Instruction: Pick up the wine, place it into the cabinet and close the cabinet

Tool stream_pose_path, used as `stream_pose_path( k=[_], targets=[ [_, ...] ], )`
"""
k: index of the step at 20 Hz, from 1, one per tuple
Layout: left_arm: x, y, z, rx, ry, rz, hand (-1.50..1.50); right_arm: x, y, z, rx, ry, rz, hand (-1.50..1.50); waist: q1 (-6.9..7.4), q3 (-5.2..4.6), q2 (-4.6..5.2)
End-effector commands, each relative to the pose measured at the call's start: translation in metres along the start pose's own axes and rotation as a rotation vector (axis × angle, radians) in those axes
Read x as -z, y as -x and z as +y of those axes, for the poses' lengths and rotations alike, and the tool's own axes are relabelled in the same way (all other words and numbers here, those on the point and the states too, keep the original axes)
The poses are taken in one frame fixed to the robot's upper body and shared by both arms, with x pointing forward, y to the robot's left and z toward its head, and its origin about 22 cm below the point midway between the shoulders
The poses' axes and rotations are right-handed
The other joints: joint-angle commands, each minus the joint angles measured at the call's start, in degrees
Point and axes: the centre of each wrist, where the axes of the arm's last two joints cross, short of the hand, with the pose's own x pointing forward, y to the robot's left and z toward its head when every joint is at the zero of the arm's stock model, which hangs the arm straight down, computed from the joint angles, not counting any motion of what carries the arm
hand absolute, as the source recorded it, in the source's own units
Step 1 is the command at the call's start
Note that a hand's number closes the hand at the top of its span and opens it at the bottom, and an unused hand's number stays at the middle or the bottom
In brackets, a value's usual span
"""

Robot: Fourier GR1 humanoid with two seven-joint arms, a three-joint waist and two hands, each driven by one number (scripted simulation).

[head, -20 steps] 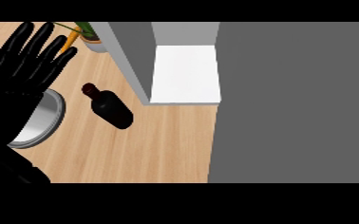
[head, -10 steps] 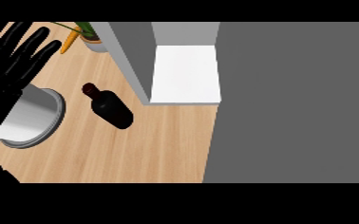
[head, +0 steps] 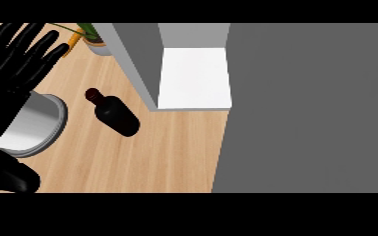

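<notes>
The wine (head: 114, 112) is a dark bottle standing upright on the wooden counter (head: 155, 155). It stands just left of the open cabinet (head: 137, 62), whose white shelf (head: 193, 77) is bare. My left hand (head: 26, 65) shows at the left edge, open, fingers straight and pointing up. It is well left of the bottle and apart from it. My right hand shows nowhere.
A round metal pot (head: 33, 125) stands at the left edge, partly under my left hand. A potted plant (head: 92, 39) sits at the back by the cabinet's side wall. A broad grey panel (head: 303, 110) fills the right side. A black rounded shape (head: 16, 176) shows at the lower left.
My left hand has drawn back toward the left edge, uncovering more of the metal pot. The bottle has not moved.
</notes>
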Motion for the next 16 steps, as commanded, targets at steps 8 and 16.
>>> stream_pose_path(
  k=[8,16],
  targets=[
    [0.013,0.047,0.011,0.020,-0.017,0.027,-1.50,-0.030,-0.030,0.009,-0.043,0.031,-0.074,-1.50,-0.50,-0.02,0.04],
    [0.016,0.084,0.025,0.027,-0.043,0.062,-1.50,-0.033,-0.034,0.010,-0.034,0.016,-0.072,-1.50,-0.50,0.00,0.04]
  ],
)
